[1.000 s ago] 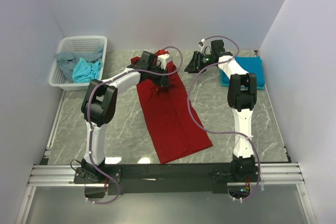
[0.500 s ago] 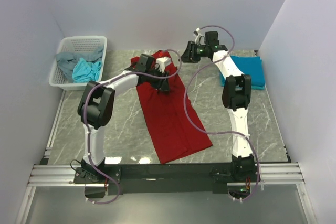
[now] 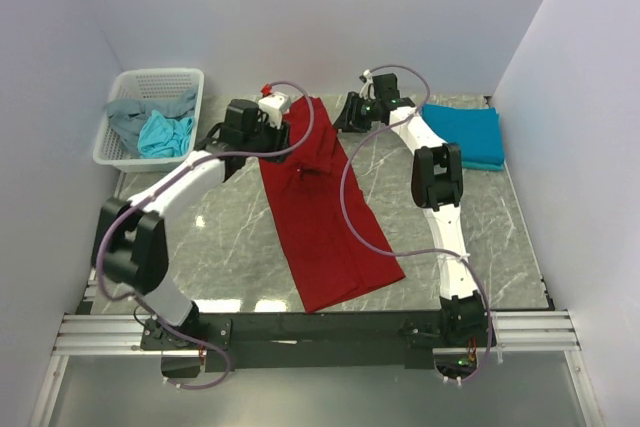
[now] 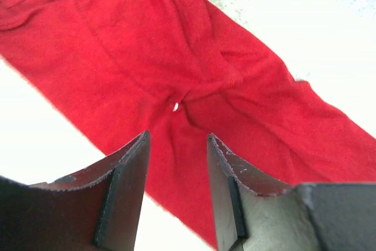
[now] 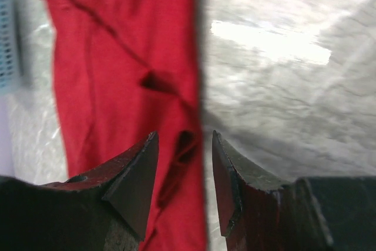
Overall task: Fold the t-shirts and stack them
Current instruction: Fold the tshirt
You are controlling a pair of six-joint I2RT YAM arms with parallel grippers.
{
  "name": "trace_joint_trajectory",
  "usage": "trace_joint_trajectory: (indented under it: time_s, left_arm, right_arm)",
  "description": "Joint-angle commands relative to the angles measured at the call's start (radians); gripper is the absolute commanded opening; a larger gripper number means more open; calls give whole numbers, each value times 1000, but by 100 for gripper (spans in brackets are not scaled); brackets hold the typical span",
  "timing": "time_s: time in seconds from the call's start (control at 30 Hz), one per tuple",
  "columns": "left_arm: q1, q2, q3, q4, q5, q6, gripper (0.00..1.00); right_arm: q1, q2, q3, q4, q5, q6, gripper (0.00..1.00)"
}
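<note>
A dark red t-shirt (image 3: pixel 322 217) lies on the table as a long narrow strip, running from the back centre towards the front. My left gripper (image 3: pixel 278 135) hovers at the strip's upper left edge; in the left wrist view the left gripper (image 4: pixel 176 139) is open, with only red cloth (image 4: pixel 176 57) below it. My right gripper (image 3: pixel 345 115) is at the strip's upper right edge. In the right wrist view the right gripper (image 5: pixel 185 136) is open above the shirt's right edge (image 5: pixel 117 86). A folded teal-blue t-shirt (image 3: pixel 462 133) lies at the back right.
A white mesh basket (image 3: pixel 182 78) stands at the back left, holding a grey shirt (image 3: pixel 125 119) and a light turquoise shirt (image 3: pixel 164 134). Grey marble tabletop (image 3: pixel 220 237) shows on both sides of the red strip. White walls close in the left, back and right.
My left gripper has opened, let go of the red shirt and drawn back to the left, its elbow swinging outwards. The right gripper has moved left, away from the teal shirt.
</note>
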Motion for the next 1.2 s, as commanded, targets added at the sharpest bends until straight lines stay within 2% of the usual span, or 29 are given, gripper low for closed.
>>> trace_joint_trajectory:
  time_s: [0.0, 0.2, 0.37, 0.57, 0.6, 0.7, 0.87, 1.17]
  left_arm:
    - [-5, -118, -63, -21, -66, 18, 49]
    - [-5, -266, -169, -68, -147, 34, 50]
    - [-5, -367, -270, -47, -210, 67, 54]
    - [-5, -376, -293, -30, -218, 76, 56]
    - [-5, -375, -293, -31, -218, 77, 56]
    - [-5, -368, -295, -31, -218, 76, 56]
    - [-5, -378, -308, -30, -218, 80, 56]
    - [-5, -373, -308, -31, -216, 79, 56]
  right_arm:
    - [7, 9, 42, 20, 62, 19, 49]
    - [21, 38, 70, 33, 41, 36, 49]
    - [33, 61, 87, 33, 31, 45, 46]
    - [32, 34, 70, 25, 45, 26, 32]
    - [30, 29, 71, 24, 50, 23, 25]
    - [21, 8, 73, 27, 58, 25, 14]
    - [4, -28, 82, 31, 76, 10, 1]
    - [-1, -35, 114, 31, 74, 6, 0]
